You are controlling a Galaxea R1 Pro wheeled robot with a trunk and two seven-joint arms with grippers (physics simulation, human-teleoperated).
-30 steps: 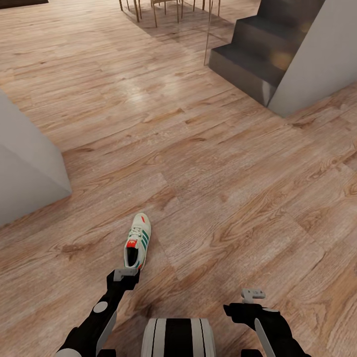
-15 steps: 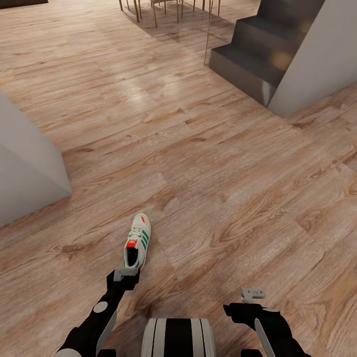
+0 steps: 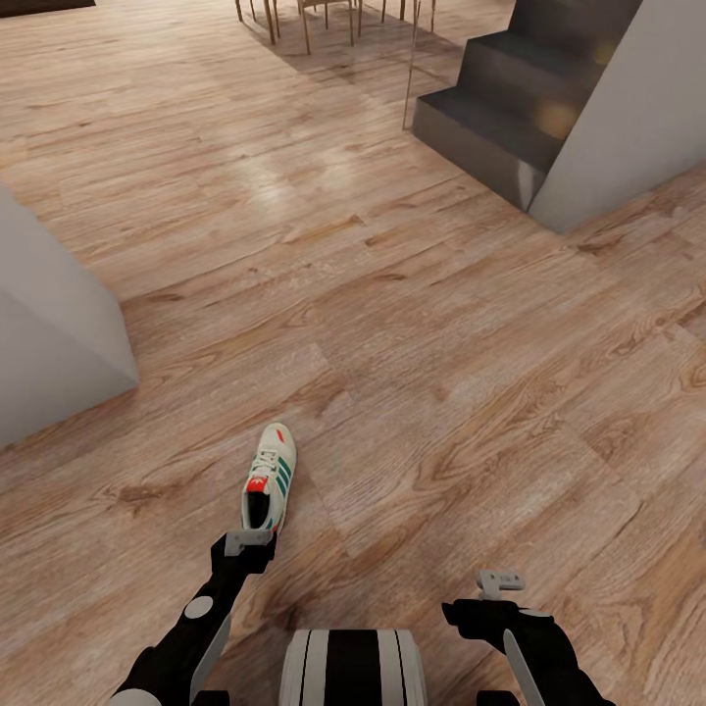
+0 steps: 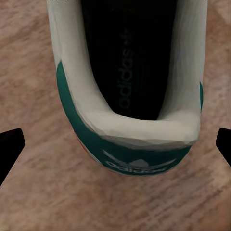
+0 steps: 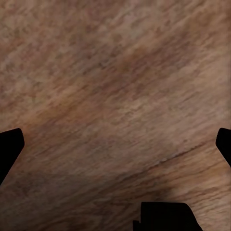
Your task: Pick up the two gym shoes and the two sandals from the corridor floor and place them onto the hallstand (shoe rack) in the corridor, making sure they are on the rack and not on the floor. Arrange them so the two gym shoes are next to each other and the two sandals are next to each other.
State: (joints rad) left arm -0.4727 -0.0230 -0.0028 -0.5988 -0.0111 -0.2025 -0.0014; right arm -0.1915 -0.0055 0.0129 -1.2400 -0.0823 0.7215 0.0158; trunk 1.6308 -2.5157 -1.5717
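Left wrist view looks straight down between two dark fingertips (image 4: 9, 147) spread wide apart, so the left gripper (image 4: 115, 149) is open with nothing in it; the heel of one gym shoe (image 4: 130, 120) lies between them, its green heel band and white collar facing the camera, and neither tip touches it. From the head view, the left gripper (image 3: 245, 542) hovers just at the near end of that gym shoe (image 3: 270, 477), which lies on the corridor floor (image 3: 441, 373) with its toe pointing away from the robot. The right gripper (image 3: 500, 581) hangs over bare planks to the right, well apart from the shoe; in the right wrist view its tips (image 5: 10, 144) also stand wide apart, open and empty.

Farther out, a pale grey wall corner (image 3: 49, 324) stands at the left, and dark steps (image 3: 490, 118) rise at the far right.

Judging from this, the step in hand is the approach to grasp the first shoe. The next move calls for lowering the left gripper so its fingers straddle the heel collar, then closing on it before lifting.
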